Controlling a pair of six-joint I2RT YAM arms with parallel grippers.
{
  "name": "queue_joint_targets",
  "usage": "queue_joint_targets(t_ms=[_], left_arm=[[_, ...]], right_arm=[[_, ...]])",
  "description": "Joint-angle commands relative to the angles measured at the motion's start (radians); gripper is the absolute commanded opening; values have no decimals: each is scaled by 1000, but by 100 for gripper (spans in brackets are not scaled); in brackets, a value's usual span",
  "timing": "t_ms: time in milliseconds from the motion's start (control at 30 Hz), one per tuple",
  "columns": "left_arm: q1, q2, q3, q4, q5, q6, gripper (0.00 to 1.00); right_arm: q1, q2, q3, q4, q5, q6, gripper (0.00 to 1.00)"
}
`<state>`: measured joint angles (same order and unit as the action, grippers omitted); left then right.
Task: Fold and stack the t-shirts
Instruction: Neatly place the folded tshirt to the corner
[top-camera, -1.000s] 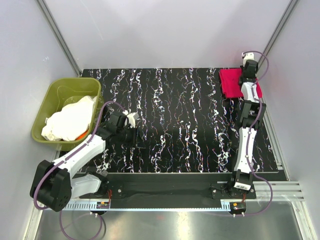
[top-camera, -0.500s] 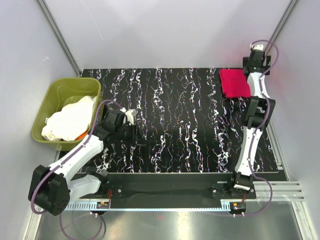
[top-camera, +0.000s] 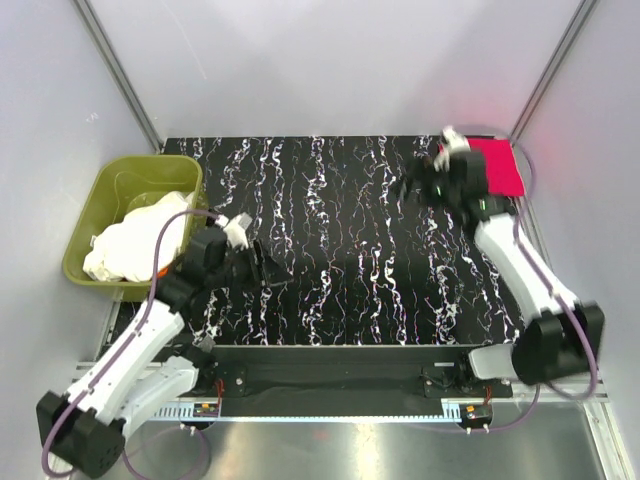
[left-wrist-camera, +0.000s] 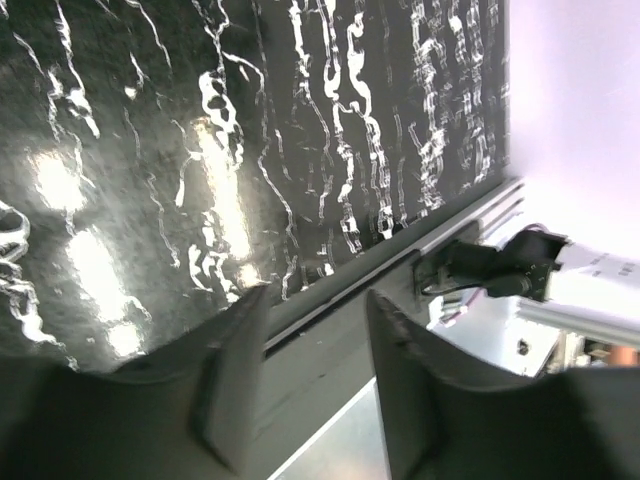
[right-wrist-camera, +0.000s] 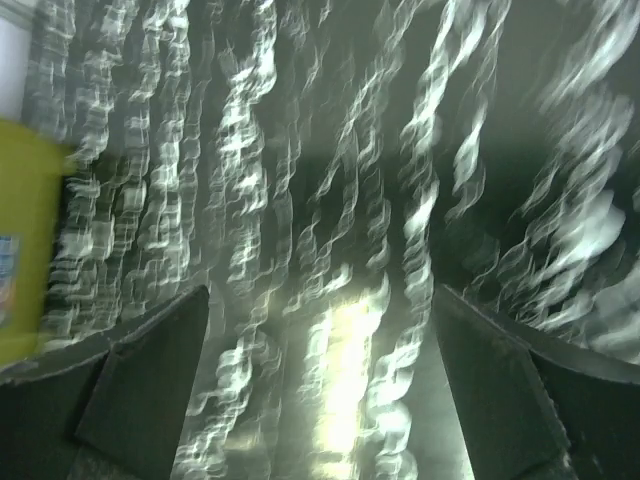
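A folded crimson t-shirt (top-camera: 500, 166) lies at the table's back right corner, partly behind my right arm. White t-shirts (top-camera: 140, 240) are heaped in the olive tub (top-camera: 112, 184) at the left. My right gripper (top-camera: 417, 182) hangs over the table just left of the red shirt. Its fingers (right-wrist-camera: 150, 390) are spread wide with only table between them (right-wrist-camera: 320, 330). My left gripper (top-camera: 260, 262) sits beside the tub over the near left of the table. It is open and empty (left-wrist-camera: 315, 340), looking toward the table's front edge.
The black marbled table (top-camera: 350, 250) spreads between the two arms. In the right wrist view the tub's yellow-green wall (right-wrist-camera: 25, 240) shows at the left edge. A metal rail and the arm bases (top-camera: 350, 375) run along the near edge.
My right arm has swung from the red shirt at the back right corner leftward over the table, its jaws now wide. My left arm has shifted slightly and its jaws have widened.
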<state>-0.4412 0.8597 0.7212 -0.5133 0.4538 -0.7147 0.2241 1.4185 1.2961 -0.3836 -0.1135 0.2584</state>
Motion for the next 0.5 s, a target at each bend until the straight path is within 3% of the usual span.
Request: queue_joint_targets(t_ms=[0,33,100,200,233,300,433,467], left_arm=[[-2,-115,-123,144,-24,-150,56],[-2,-179,-158,186,-29,-178,58],[-5,-253,-271,316,-40,-273,62],[-8,-405,-428,482,-47,-409,64],[-7,-478,-466,510,-43,-443,64],[-8,-552,-566,600,-41,-528,65],[-8,-792,-718,683,-52,-673,68],[-10,-830,-747,687,-56,-690,68]], right_arm=[[-29,-238,-455,268,-277,472,100],[-25,-389,-540,358,-284,523,100],[-23,-530,-718,368,-310,611,100],[-22,-792,-854,235,-334,658,100],[-22,-914,-876,92,-306,695,100],[-22,-1034,-952,-10,-304,758,100],[-22,-1406,-1046,-277,-332,875,100],[-23,-1399,-1037,-329,-284,875,100]])
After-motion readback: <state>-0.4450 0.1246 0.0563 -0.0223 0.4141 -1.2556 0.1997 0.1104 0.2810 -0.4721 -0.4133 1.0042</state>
